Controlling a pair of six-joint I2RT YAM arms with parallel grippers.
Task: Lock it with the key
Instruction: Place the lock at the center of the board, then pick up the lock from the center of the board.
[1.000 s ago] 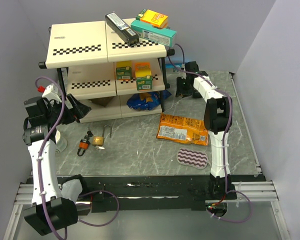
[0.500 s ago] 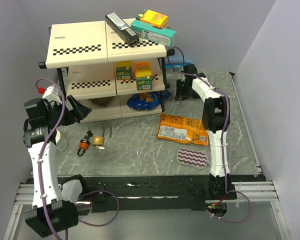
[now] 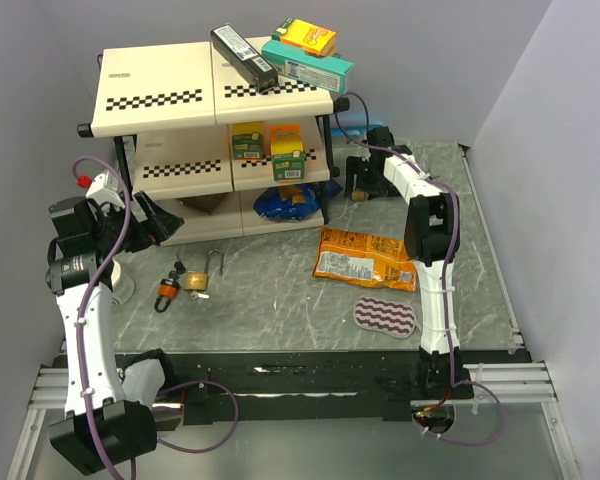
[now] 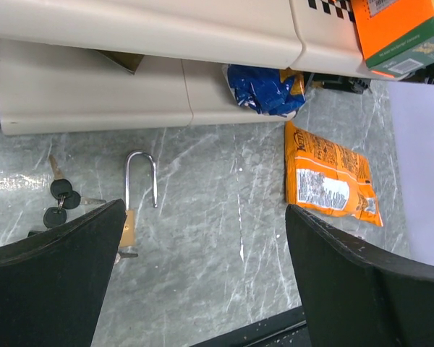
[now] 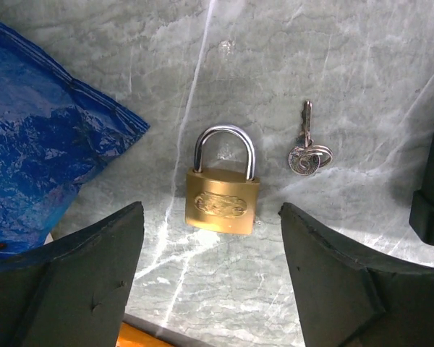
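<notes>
Brass padlock (image 5: 223, 194) lies flat on the grey table (image 3: 280, 300) near the far edge, just right of the shelf (image 3: 160, 90). Its shackle looks seated in the body, as far as the right wrist view shows. A key (image 5: 307, 148) on a small ring lies just beside it, to its right in that view, not touching. The right gripper (image 3: 365, 178) hangs over both, its fingers (image 5: 72, 275) spread wide with nothing held; the padlock shows in the gap between them. A blue wrapper (image 5: 43, 144) lies on the padlock's other side. Toward the left edge, in front of the shelf, a second padlock (image 4: 127, 228) lies with its long shackle open, and black-headed keys (image 4: 60, 202) lie just beside it. The left gripper (image 4: 205, 217) hovers near them, also wide open and empty. An orange bag (image 4: 329, 177) lies flat toward the right edge
</notes>
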